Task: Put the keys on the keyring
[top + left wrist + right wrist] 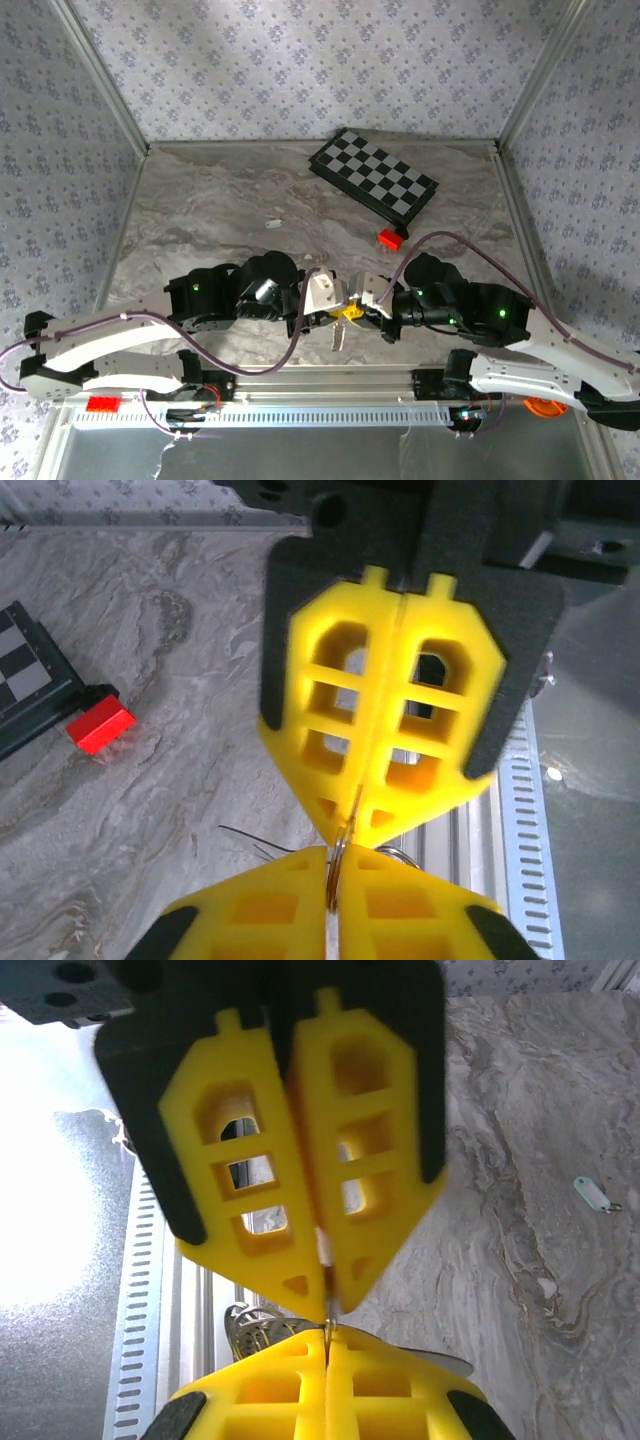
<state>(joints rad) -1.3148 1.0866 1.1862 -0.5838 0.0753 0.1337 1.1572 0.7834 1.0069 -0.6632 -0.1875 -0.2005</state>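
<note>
Where the two arms meet over the near edge of the worktop (200, 230), a small bunch of silver keys (340, 336) hangs just below the fingertips. The left gripper (343, 312) and the right gripper (358, 312) stand tip to tip, each with its yellow fingers (372, 700) pressed together. Both pairs pinch the thin wire keyring (336, 855) that runs between them. Farther back and a little to the right, a small red block (390, 238) lies on the marble. Well off to its left lies the pale mint-green key piece (272, 225). The chessboard (375, 185) sits just beyond the block, towards the far wall
</note>
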